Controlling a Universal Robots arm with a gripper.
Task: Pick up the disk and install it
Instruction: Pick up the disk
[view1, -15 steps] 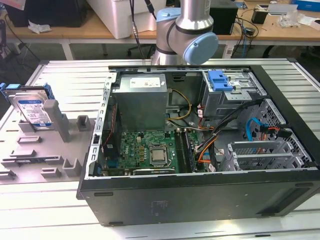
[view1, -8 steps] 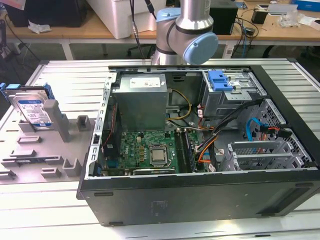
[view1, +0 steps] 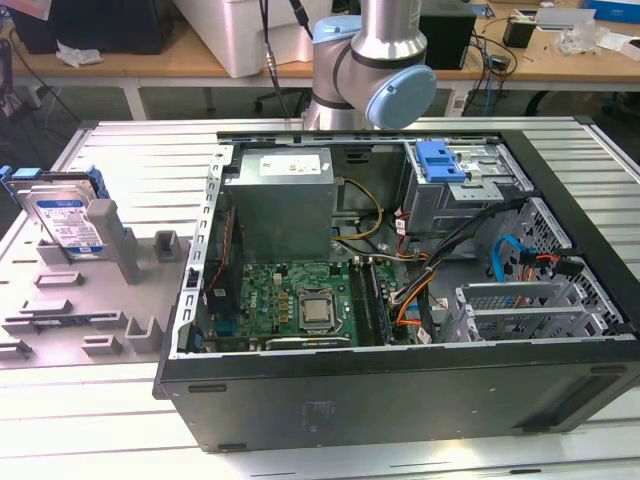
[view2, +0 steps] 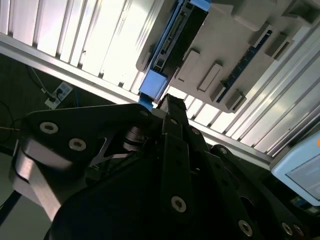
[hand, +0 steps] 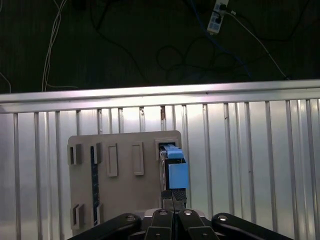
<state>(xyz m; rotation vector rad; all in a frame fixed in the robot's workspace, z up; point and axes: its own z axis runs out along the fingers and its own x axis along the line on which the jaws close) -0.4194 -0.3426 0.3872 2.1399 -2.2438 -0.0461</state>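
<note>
Rising past the exterior view's top edge, the arm (view1: 372, 70) is cut off above one joint. In both wrist views the gripper (hand: 173, 201) (view2: 170, 101) is mostly a dark mass. Its fingers (hand: 169, 216) meet along a thin seam, so the jaws look clenched on nothing, with their tips overlapping one end of the disk in the picture. Whether they touch it I cannot tell.

The disk (view1: 62, 222) stands tilted on its long edge in a slot of the grey plate (view1: 90, 300) at the exterior view's left, outside the open case (view1: 400, 400). A grey post (view1: 115, 238) hides its near corner. It is flat and silver with a blue-and-white label and a blue carrier around its rim. In both wrist views it shows edge-on (hand: 167, 172) (view2: 175, 47), a dark strip with a pale blue tab (hand: 178, 175) (view2: 153, 85) at one end. Its label is hidden there.
</note>
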